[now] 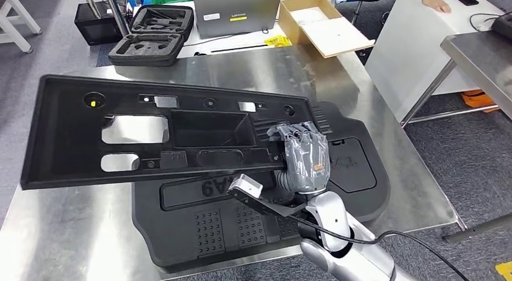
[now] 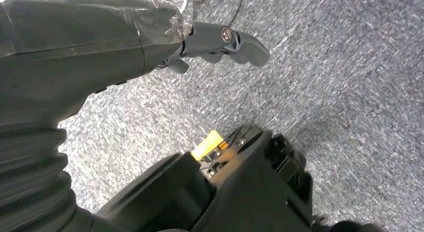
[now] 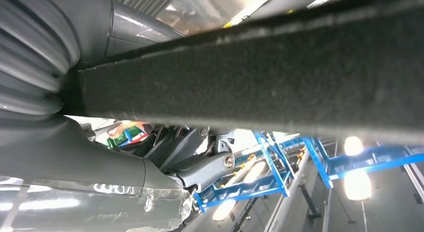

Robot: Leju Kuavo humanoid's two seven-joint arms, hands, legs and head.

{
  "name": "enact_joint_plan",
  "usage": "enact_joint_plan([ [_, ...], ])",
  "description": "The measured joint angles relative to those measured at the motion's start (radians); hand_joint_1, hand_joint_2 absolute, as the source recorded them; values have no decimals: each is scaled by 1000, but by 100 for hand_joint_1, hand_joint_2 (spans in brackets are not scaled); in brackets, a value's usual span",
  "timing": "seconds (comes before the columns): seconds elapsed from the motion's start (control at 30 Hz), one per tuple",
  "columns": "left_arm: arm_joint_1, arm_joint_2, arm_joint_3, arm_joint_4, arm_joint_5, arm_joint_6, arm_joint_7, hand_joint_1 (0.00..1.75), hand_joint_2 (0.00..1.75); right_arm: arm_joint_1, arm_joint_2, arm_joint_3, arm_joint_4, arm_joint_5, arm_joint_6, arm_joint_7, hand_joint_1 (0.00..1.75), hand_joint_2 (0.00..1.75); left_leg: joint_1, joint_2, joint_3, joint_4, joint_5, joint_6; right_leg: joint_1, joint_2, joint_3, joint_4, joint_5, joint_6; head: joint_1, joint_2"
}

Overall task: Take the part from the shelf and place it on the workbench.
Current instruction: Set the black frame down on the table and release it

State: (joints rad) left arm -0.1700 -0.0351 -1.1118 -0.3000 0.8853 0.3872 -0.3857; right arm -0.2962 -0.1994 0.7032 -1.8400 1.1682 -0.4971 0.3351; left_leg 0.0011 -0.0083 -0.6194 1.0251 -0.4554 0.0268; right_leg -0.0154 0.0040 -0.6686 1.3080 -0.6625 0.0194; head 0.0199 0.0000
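Observation:
A long black plastic panel [image 1: 78,136] with several cut-outs stretches across the steel workbench [image 1: 60,226], tilted, its left end out past the bench's left side. My right hand [image 1: 305,157] grips the panel's right end, fingers curled over its near edge. Under it a black moulded mat [image 1: 241,226] lies flat on the bench. In the right wrist view the panel's dark edge [image 3: 250,77] crosses close in front, with my right hand [image 3: 200,167] wrapped around it. My left hand [image 2: 215,37] hangs over grey carpet, fingers apart and holding nothing.
At the bench's far edge stand an open black foam case [image 1: 154,33], a grey laptop [image 1: 236,14] and an open cardboard box [image 1: 323,24]. A second steel table [image 1: 483,51] stands to the right. A person's hand [image 1: 436,2] rests on a white table beyond.

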Motion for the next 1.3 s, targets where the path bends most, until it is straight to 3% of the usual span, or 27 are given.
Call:
enact_joint_plan([
  [0.03, 1, 0, 0, 0, 0, 0, 0, 0, 175, 0, 0, 0, 1, 0, 1, 0, 175, 175, 1, -1, 7, 2, -6, -2, -1, 0, 0, -33, 42, 1, 4, 0],
  [0.1, 1, -1, 0, -1, -2, -1, 0, 0, 175, -1, 0, 0, 3, 0, 3, 0, 175, 175, 3, -3, 19, 9, -22, -12, -2, 0, 33, -157, 133, 3, 14, 0],
  [0.13, 0, -1, 0, -2, -4, -2, 0, 0, 175, -2, 0, 0, 3, 0, 5, 0, 175, 175, 2, -5, 21, 14, -28, -17, -1, 0, 49, -206, 156, 0, 18, 0],
  [0.2, -1, 0, 0, -2, -6, -6, 1, 0, 175, -4, 1, 0, 4, -1, 7, 0, 175, 175, -2, -7, 20, 19, -35, -21, 0, 2, 62, -246, 161, -7, 19, 0],
  [0.33, 1, 0, 0, -3, -8, -8, 4, 0, 175, -5, 3, 1, 8, -4, 12, 1, 175, 175, -2, -7, 26, 13, -37, -12, 4, 3, 67, -253, 157, -17, 5, 0],
  [0.47, 1, 0, 0, -4, -8, 6, 5, 0, 0, -8, 3, 1, 10, -6, 15, 1, 175, 175, -2, -7, 34, 6, -37, -14, 5, 2, 72, -253, 152, -25, 1, 0],
  [0.73, 1, 0, 1, -4, -7, 29, 10, 0, 0, -16, 3, 1, 25, 123, 98, 40, 175, 175, -1, -7, 40, 0, -39, -28, 7, 2, 77, -253, 148, -31, -2, 0],
  [1.03, 1, 0, 1, -5, -16, 32, 26, 0, 0, -67, 3, 12, 74, 205, 219, 85, 175, 175, -1, -7, 40, 0, -40, -33, 6, 1, 81, -258, 148, -30, -2, 0],
  [1.3, 1, 0, 1, -6, -17, 32, 33, 0, 0, -106, 3, 25, 123, 222, 244, 115, 175, 175, -1, -7, 41, 0, -40, -33, 6, 1, 84, -262, 149, -29, -2, 0],
])
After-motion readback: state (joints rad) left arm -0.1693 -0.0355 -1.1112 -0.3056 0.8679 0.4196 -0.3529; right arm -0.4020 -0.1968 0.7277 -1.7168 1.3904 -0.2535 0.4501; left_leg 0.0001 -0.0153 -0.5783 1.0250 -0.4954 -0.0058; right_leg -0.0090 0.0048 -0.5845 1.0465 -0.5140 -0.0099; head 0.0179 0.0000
